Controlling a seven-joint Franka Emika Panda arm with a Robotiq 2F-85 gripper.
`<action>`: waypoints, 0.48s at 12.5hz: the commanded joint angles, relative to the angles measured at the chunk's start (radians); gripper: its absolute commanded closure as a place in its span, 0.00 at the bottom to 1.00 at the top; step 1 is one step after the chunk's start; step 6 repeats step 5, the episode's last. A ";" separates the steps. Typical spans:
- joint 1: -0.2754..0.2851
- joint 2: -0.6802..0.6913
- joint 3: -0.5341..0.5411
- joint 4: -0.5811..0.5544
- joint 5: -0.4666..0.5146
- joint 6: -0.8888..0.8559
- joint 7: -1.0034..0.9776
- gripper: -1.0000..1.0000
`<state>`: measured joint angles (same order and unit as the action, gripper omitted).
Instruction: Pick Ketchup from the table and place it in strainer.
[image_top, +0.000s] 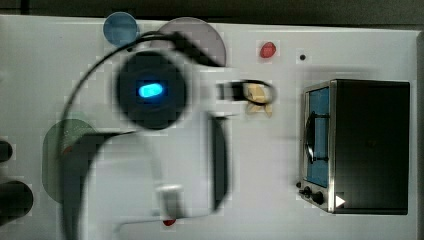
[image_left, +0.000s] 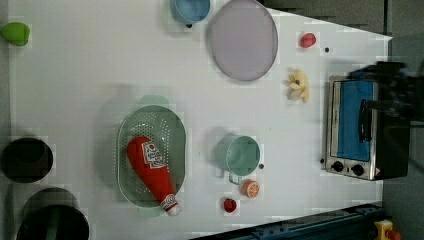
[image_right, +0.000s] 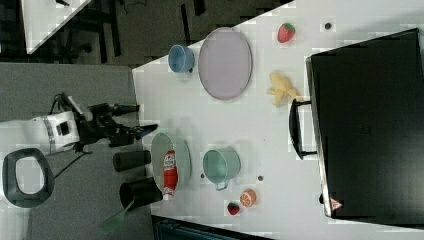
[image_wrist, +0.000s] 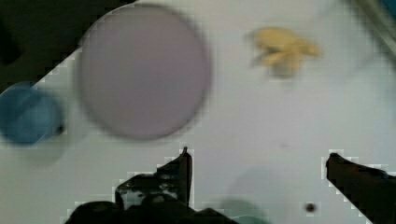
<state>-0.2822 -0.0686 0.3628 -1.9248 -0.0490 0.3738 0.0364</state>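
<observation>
Lying in the strainer (image_left: 129, 125), the ketchup (image_left: 147, 167) rests on its side with its white-capped end poking over the rim nearest the strawberry (image_left: 229, 205). My gripper (image_wrist: 257, 161) is released, fingers spread wide with nothing between them, above the desk (image_left: 75, 90) near the lilac plate (image_wrist: 142, 70) and well apart from the strainer. The green cup (image_left: 240, 155) stands just beside the strainer, the orange slice (image_left: 250, 188) near it.

- Bright red plastic ketchup bottle (image_left: 149, 171) lies on its side inside the strainer, its white cap over the rim.
- Pale green oval perforated plastic strainer (image_left: 131, 131) sits upright near the table's edge.
</observation>
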 joint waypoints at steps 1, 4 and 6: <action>-0.010 -0.015 -0.073 0.088 0.027 -0.124 -0.083 0.00; -0.010 -0.016 -0.127 0.130 0.045 -0.209 -0.087 0.00; -0.010 -0.016 -0.133 0.133 0.045 -0.236 -0.061 0.00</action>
